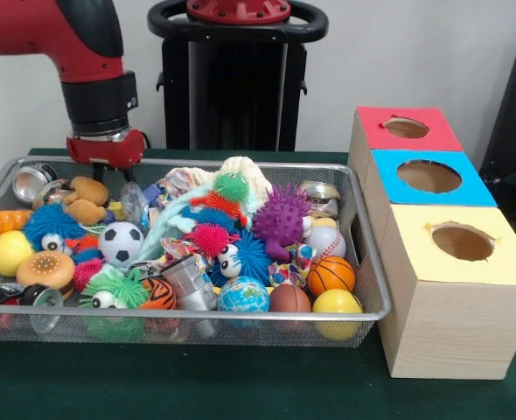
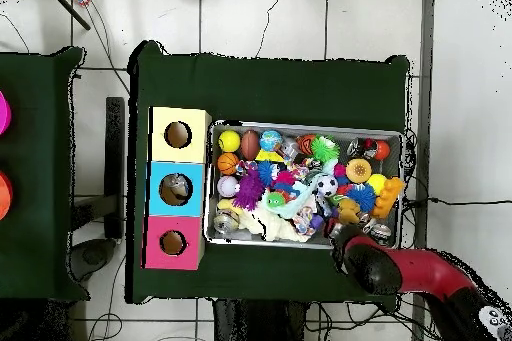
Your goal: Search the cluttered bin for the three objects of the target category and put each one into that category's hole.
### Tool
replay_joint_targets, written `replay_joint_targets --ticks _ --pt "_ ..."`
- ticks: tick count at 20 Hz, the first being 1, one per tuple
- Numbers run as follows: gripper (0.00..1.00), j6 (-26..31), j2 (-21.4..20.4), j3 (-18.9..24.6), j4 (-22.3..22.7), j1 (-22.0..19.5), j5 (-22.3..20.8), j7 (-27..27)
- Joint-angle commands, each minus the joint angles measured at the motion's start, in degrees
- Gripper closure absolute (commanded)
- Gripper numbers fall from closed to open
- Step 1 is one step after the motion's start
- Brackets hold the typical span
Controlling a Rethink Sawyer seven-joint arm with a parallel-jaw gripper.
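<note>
The bin (image 1: 376,254) is a silver wire-mesh basket full of mixed toys; it also shows in the overhead view (image 2: 305,125). In it lie a soccer ball (image 1: 121,242), a basketball (image 1: 331,274), a baseball (image 1: 326,241), a brown football (image 1: 289,299), a globe ball (image 1: 243,296), yellow balls (image 1: 338,304), spiky balls (image 1: 282,219) and metal cans (image 1: 33,182). Three wooden boxes stand beside the bin, each with a hole on top: red (image 1: 407,129), blue (image 1: 429,177), yellow (image 1: 462,242). My gripper (image 1: 111,168) hangs over the bin's far left corner, its fingers down among the toys beside a toy bear (image 1: 85,199). In the overhead view the arm covers the gripper (image 2: 345,237).
The table has a dark green cloth (image 1: 240,385). The robot's black pedestal (image 1: 239,87) stands behind the bin. A burger toy (image 1: 45,269) and an orange toy (image 1: 0,221) lie at the bin's left end. A second green table (image 2: 35,172) stands at the overhead view's left.
</note>
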Motion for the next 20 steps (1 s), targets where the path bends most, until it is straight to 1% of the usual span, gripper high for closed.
replay_joint_targets --ticks 1,6,12,15,17,19,20 --pt "0.0 8.3 -1.08 6.66 1.36 3.89 3.86 -5.66" --pt "0.0 8.77 -3.27 5.13 2.64 5.91 5.38 -3.27" --pt "0.0 9.5 -5.55 2.53 2.18 8.5 6.09 -2.17" --pt "0.0 10.72 -7.52 1.72 2.04 10.51 7.74 -0.79" --pt "0.0 11.09 -9.34 0.37 0.98 12.8 8.06 0.48" --pt "0.0 12.68 -10.05 0.27 -0.82 13.72 8.87 -0.14" --pt "0.0 12.83 -10.42 -0.36 -2.2 14.68 8.3 -0.35"
